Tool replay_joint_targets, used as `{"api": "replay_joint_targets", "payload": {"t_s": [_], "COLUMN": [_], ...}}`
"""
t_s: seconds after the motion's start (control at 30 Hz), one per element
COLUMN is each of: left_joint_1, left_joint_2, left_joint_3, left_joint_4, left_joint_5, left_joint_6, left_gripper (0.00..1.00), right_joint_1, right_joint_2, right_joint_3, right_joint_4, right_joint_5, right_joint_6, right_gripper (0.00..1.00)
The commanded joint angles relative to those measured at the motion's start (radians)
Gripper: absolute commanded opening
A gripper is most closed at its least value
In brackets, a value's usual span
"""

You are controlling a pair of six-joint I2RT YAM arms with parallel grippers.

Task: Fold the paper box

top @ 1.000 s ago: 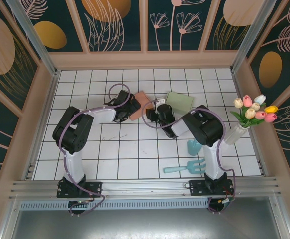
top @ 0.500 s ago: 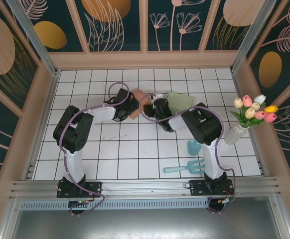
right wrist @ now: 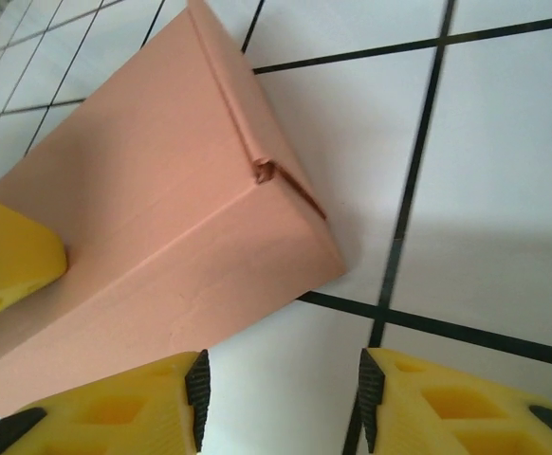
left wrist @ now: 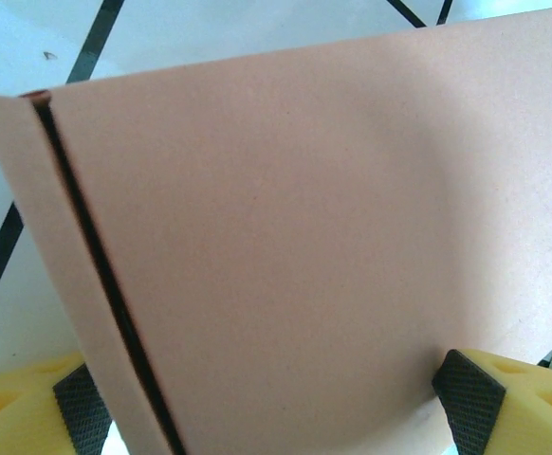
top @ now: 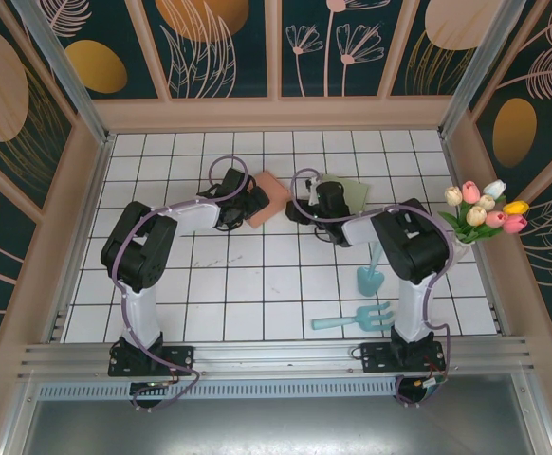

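Jaws of left gripper (left wrist: 276,403) are set wide and opening around paper box (left wrist: 304,237), one of the black pads (left wrist: 468,396) seen at each side of the pink panel. A dark slit between panel and side flap is seen running up toward 11 o'clock in the left wrist view. Right gripper (right wrist: 283,379) is held at a medium gap with nothing gripped, and bare white tile is seen between its jaws. The box corner is found just at 11 o'clock of that gap, close to one pad; contact cannot be told. A yellow finger (right wrist: 10,256) of the left gripper is seen against the box at 9 o'clock in the right wrist view. From the top camera the box is placed between both grippers, at 3 o'clock of the left one and 9 o'clock of the right one, on the tiled table (top: 257,284). A green sheet (top: 352,192) is seen at 1 o'clock of the right gripper, partly covered by the arm. A teal trowel (top: 369,277) is noted at 5 o'clock, a teal rake (top: 357,320) at 6 o'clock of the trowel, and a tulip vase (top: 480,216) at 3 o'clock by the wall
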Motion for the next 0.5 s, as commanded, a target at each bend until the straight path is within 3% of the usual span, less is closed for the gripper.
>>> {"api": "replay_joint_targets", "payload": {"t_s": [0.0, 0.13, 0.33, 0.47], "left_joint_1": [-0.013, -0.013, 0.002, 0.066], "left_joint_2": [-0.025, -0.098, -0.136, -0.014], "left_joint_3": [-0.004, 0.005, 0.065, 0.204], "left_joint_4": [0.013, 0.014, 0.008, -0.020], "left_joint_5": [0.062, 0.038, 0.004, 0.075], "left_joint_6": [0.039, 0.084, 0.205, 0.306], "left_gripper": [0.89, 0.90, 0.91, 0.91], "right_joint_1": [-0.014, -0.059, -0.086, -0.094], "right_joint_2": [-0.040, 0.002, 0.055, 0.100], "right_joint_3": [-0.003, 0.032, 0.090, 0.160], "right_joint_4": [-0.060, -0.070, -0.090, -0.145], "right_joint_5": [-0.040, -0.121, -0.152, -0.168], "right_joint_6": [0.040, 0.082, 0.089, 0.074], "right_gripper": [0.37, 0.06, 0.03, 0.03]}}
